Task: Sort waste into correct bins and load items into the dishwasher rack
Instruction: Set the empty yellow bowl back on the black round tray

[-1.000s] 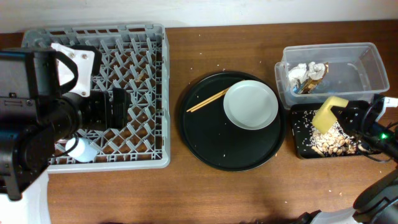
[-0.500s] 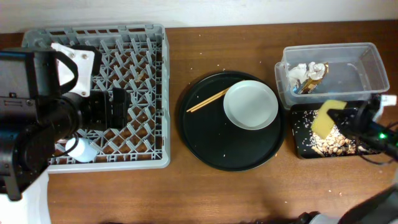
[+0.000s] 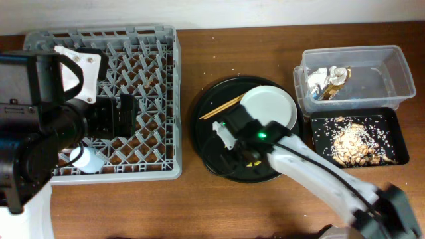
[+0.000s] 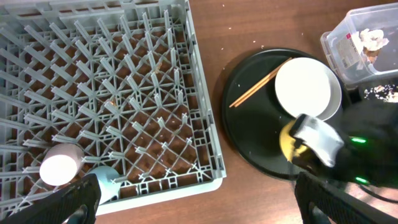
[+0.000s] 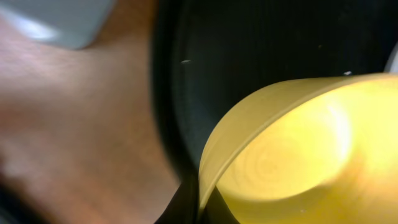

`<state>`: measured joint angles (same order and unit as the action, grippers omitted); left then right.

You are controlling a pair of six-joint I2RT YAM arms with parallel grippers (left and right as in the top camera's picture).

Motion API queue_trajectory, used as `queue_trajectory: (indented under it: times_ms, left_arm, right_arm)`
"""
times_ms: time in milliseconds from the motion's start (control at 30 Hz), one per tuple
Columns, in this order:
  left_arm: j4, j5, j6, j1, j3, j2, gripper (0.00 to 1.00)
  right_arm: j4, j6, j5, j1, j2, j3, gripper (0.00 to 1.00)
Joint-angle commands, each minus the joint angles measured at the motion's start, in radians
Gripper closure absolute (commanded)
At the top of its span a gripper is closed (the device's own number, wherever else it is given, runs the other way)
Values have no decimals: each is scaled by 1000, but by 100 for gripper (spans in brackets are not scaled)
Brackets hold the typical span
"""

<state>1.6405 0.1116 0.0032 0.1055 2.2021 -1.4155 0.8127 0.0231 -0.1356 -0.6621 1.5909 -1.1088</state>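
No readable text, labels, brands, numbers or signs in any view.

Table (image 3: 133, 206): brown wood, grain running left to right, dull sheen, darker streaks along the near edge. Wall (image 3: 265, 12): plain off-white strip meeting the table's far edge (seen in the overhead view only). Light: even and diffuse, from above, with soft, short shadows on the wood.

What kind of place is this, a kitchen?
Likely a dish-clearing practice table, not a whole kitchen: a dishwasher rack, a plate and chopsticks on a round tray, and a tub of rubbish beside food scraps.
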Motion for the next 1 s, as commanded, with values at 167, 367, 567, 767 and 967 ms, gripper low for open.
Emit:
queue_trajectory:
  times_ms: [167,367,567,767,967]
  left_arm:
    - [0,-4,-10,3,3,2,1]
    - [0,-4,-10,3,3,2,1]
    - [0,-4,-10,3,4,2,1]
    - [0,-4,-10,3,3,2,1]
    - [0,-4,-10,3,3,2,1]
  right_arm:
    - [43,151,55,-6,-31,-86,46]
    - [65,150,64,-5,-89,-147,30]
    - [44,151,8,-6,-89,-147,12]
    - [36,150,9,-6,-116,-154,2]
    - [-2,132,23,-5,-163,-154,2]
